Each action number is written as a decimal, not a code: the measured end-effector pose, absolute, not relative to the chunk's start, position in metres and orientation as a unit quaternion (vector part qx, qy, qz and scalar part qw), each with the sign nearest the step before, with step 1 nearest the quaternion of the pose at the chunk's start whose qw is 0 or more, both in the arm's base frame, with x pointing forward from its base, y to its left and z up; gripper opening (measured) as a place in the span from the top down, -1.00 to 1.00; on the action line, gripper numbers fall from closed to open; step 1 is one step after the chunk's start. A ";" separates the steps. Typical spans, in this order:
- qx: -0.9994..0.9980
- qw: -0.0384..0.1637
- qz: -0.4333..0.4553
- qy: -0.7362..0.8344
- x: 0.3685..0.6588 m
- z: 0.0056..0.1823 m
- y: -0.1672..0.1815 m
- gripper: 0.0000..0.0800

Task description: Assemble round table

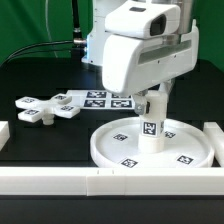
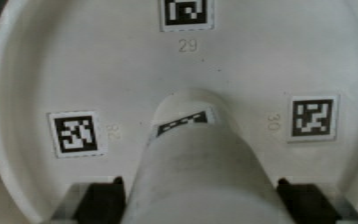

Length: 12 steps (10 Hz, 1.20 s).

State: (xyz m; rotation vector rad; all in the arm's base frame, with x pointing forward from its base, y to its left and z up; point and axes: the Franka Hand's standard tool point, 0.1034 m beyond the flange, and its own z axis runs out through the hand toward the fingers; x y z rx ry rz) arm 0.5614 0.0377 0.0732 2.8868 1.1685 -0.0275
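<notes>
Front rail (image 1: 100, 180): lay just in front of the disc (image 1: 100, 148), along its near rim; a second rail (image 1: 215, 140) ran past the disc on the exterior view's right
Disc: lay flat on the black table (image 1: 40, 150), rim up; square tags (image 1: 127, 162) showed on its face
Leg (image 1: 151, 125): stood upright over the disc's middle; whether its foot was seated in the disc could not be told
Gripper (image 1: 153, 100): hung straight above the disc, closed on the leg's upper part; in the wrist view both fingers (image 2: 101, 200) pressed the leg's sides
Cross piece (image 1: 45, 108): lay flat beyond the disc toward the exterior view's left, well apart from it
Marker board (image 1: 105, 98): lay flat behind the disc
</notes>
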 end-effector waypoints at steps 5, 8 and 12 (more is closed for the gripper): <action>0.996 -0.008 -0.006 0.091 0.559 0.072 0.039 -0.02; 1.000 -0.011 0.000 -0.001 0.561 0.072 0.040 -0.02; 0.989 -0.025 -0.003 -0.147 0.560 0.072 0.039 -0.02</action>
